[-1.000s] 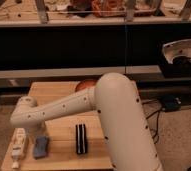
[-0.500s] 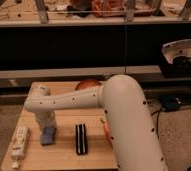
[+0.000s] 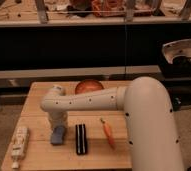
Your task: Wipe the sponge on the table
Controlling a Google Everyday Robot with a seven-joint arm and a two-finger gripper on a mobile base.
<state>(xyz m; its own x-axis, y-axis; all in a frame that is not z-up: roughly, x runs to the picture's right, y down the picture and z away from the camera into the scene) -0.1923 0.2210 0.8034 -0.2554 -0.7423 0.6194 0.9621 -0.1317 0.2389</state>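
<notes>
The blue-grey sponge (image 3: 57, 135) lies flat on the light wooden table (image 3: 96, 154), left of centre. My gripper (image 3: 59, 127) comes straight down from the white wrist and sits right on the sponge's upper end, touching it. The white arm reaches across the table from the right and hides part of the tabletop behind it. The lower half of the sponge shows below the gripper.
A black block with pale stripes (image 3: 80, 139) stands just right of the sponge. An orange carrot (image 3: 107, 132) lies further right. A white bottle-like object (image 3: 19, 143) rests near the left edge. An orange bowl (image 3: 88, 86) sits at the back edge.
The gripper and the sponge under it have slid together to the right and away from the white bottle, closer to the black block. The arm has swung with them.
</notes>
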